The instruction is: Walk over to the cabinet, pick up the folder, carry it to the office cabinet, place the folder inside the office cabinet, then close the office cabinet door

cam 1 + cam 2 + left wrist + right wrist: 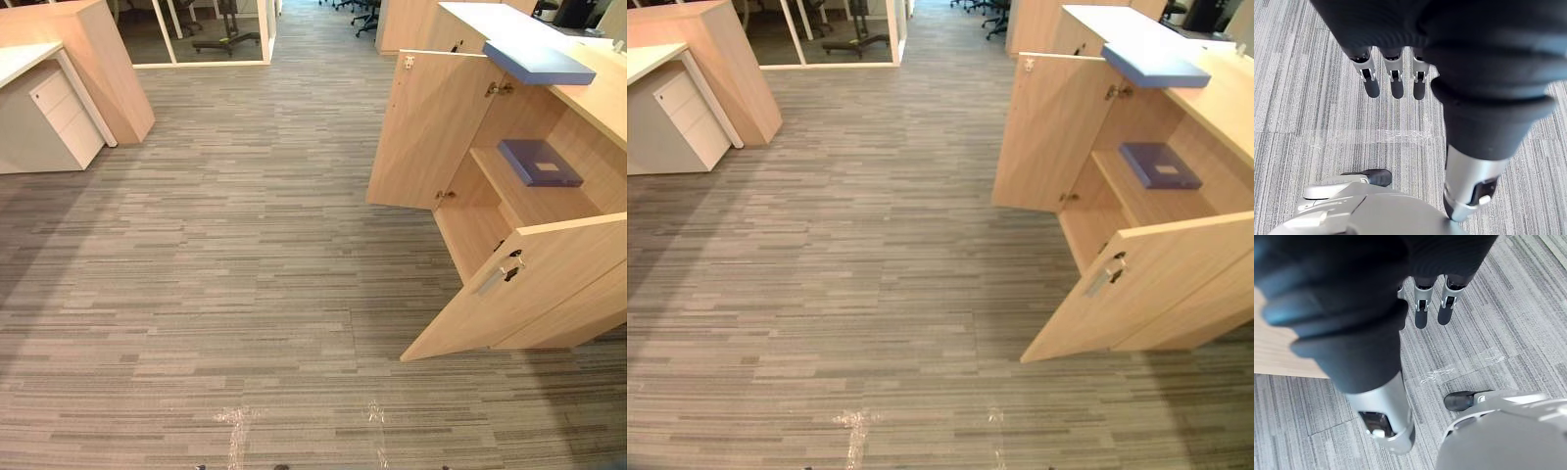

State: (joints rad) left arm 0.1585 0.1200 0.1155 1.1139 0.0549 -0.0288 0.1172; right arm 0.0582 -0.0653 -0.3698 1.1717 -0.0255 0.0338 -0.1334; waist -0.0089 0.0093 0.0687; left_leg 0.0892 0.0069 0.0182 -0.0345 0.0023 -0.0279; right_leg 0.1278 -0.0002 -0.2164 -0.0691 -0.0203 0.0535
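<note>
A light wood office cabinet (588, 108) stands at the right with both doors swung open. One blue folder (538, 63) lies on its top, overhanging the edge. A second blue folder (539, 162) lies on the shelf inside. The near door (509, 289) sticks out toward me with a metal handle; the far door (426, 127) stands open beyond it. My left hand (1393, 81) hangs over the carpet with straight fingers, holding nothing. My right hand (1425, 308) hangs the same way, fingers straight and empty, with a wood panel (1268, 352) beside it.
Grey striped carpet (245, 274) covers the wide floor between me and the cabinet. A white drawer unit (49, 122) and a wood desk panel (93, 59) stand at the far left. Glass partitions and office chairs (225, 29) are at the back.
</note>
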